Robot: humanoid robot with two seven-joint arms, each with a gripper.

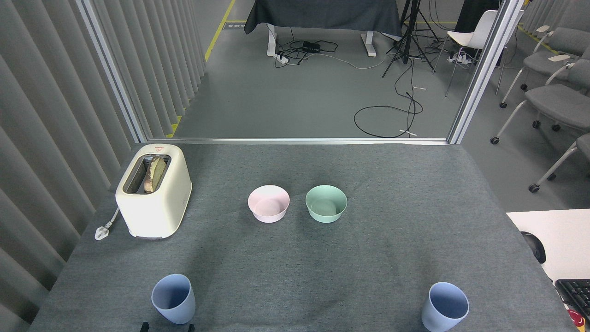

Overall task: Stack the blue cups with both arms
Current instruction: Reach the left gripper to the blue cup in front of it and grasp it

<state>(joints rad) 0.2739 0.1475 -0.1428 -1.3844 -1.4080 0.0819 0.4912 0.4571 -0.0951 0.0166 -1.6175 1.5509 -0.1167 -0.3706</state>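
At the very bottom edge two dark fingertips (145, 327) of the left gripper (167, 328) poke into view, set apart and holding nothing. The left blue cup (173, 305) stands upright just beyond and between them. To grasp well, the fingers should probably straddle the cup's wall below the rim and close gently. The right blue cup (445, 306) stands well apart to the right; the right gripper is unseen. Farther off sit the pink bowl (268, 204), mint-green bowl (326, 203) and toaster (154, 190).

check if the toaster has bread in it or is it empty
Loaded: a browned slice of bread stands in the toaster slot.
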